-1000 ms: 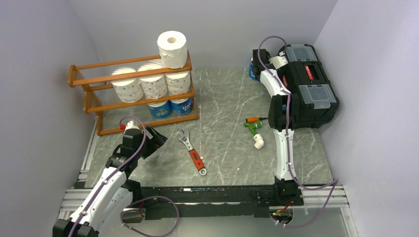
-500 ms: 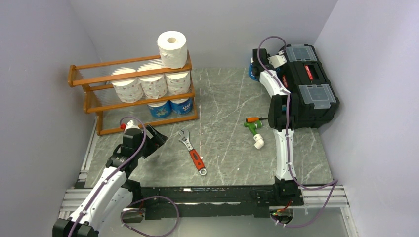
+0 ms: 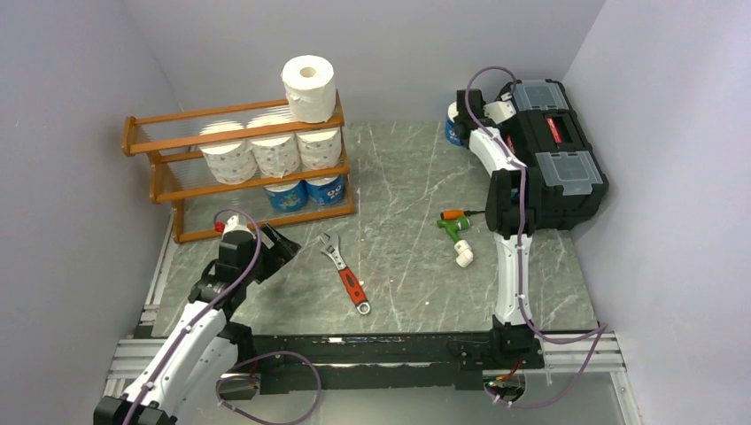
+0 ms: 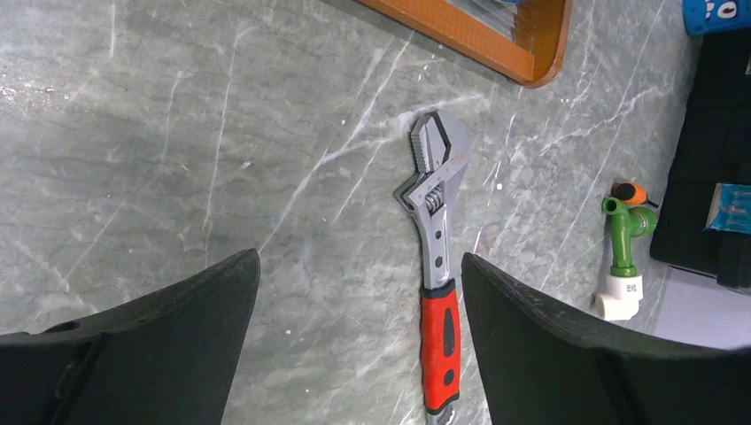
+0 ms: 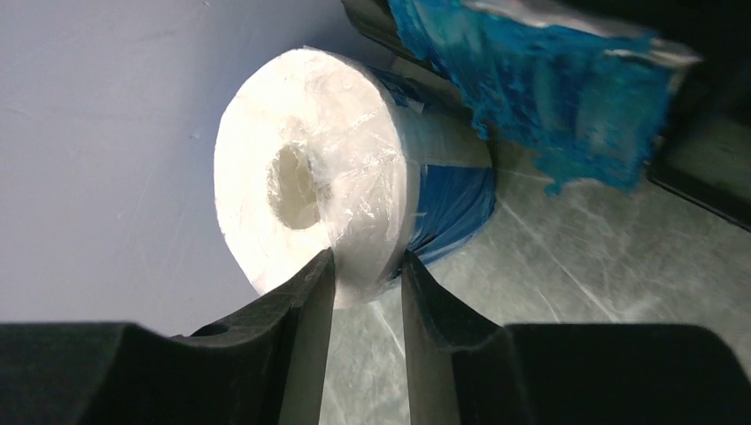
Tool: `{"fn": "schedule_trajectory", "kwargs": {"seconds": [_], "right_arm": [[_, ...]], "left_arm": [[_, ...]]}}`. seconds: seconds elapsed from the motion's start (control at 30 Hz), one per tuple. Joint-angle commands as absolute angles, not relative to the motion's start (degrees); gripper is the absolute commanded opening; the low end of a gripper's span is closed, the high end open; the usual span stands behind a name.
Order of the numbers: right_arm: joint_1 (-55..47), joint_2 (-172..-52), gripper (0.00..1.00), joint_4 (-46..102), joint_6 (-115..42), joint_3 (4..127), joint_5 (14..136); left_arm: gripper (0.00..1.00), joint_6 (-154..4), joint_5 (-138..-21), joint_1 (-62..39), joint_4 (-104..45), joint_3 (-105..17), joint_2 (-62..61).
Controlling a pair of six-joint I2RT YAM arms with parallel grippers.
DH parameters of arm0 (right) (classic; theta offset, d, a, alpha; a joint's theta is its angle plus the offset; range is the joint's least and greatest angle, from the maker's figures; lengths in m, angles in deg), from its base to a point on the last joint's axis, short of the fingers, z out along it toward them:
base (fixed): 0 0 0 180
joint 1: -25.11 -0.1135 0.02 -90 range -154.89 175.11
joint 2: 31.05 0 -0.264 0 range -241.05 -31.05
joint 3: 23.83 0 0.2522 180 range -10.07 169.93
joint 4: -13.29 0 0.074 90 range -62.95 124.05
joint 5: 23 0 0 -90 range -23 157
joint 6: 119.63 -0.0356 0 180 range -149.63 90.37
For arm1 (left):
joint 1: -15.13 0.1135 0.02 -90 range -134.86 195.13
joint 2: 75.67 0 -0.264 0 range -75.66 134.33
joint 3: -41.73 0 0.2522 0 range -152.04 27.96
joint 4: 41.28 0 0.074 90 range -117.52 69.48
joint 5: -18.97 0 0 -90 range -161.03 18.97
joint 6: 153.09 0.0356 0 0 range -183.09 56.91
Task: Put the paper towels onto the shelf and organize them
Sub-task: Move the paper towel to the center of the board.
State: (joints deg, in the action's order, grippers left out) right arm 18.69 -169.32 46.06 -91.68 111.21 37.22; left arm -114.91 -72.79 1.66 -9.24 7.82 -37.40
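Observation:
The orange-brown shelf stands at the back left. One white paper towel roll sits on its top rail, three printed rolls on the middle tier and two blue-wrapped rolls on the bottom. Another blue-wrapped roll lies at the back by the toolbox, also seen from above. My right gripper is shut on that roll's rim, one finger on the end face and one on the wrapped side. In front of the shelf, low over the table, my left gripper stands open and holds nothing.
A red-handled adjustable wrench lies just ahead of the left gripper. A green and white pipe fitting lies mid-table. The black toolbox fills the back right beside the right arm. Crumpled blue wrap sits just to the right of the gripped roll.
My right gripper has closed from wide onto the blue-wrapped roll's rim, and its wrist has shifted slightly. The left arm has not moved.

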Motion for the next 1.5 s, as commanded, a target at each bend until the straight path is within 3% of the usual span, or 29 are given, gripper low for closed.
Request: {"fn": "schedule_trajectory", "kwargs": {"seconds": [0.0,0.47,0.6,0.73,0.8,1.13,1.47], "right_arm": [[18.7,-162.0,0.26,46.0,-90.2,105.8,39.1],[12.8,-142.8,0.26,39.7,-90.3,79.8,42.3],[11.1,-137.2,0.33,38.0,-89.5,71.6,42.4],[11.1,-133.8,0.65,41.9,-85.7,72.5,40.4],[10.9,-131.9,0.71,42.7,-82.8,73.1,40.1],[6.7,-139.4,0.75,42.9,-55.9,85.5,45.7],[5.8,-149.6,0.76,47.1,-49.1,94.2,47.2]], "left_arm": [[0.9,-115.3,-73.9,1.4,-10.2,7.7,-38.8],[0.9,-117.1,-76.1,0.7,-9.9,10.4,-43.9],[0.9,-116.9,-76.8,0.6,-9.2,10.8,-45.1],[0.91,-116.2,-76.4,0.2,-7.3,10.7,-46.4],[0.91,-116.1,-76.2,0.1,-7.0,10.6,-46.9],[0.93,-115.0,-75.0,-0.1,-4.8,8.6,-47.5],[0.92,-114.8,-73.4,-0.1,-2.7,7.9,-48.5]]}}
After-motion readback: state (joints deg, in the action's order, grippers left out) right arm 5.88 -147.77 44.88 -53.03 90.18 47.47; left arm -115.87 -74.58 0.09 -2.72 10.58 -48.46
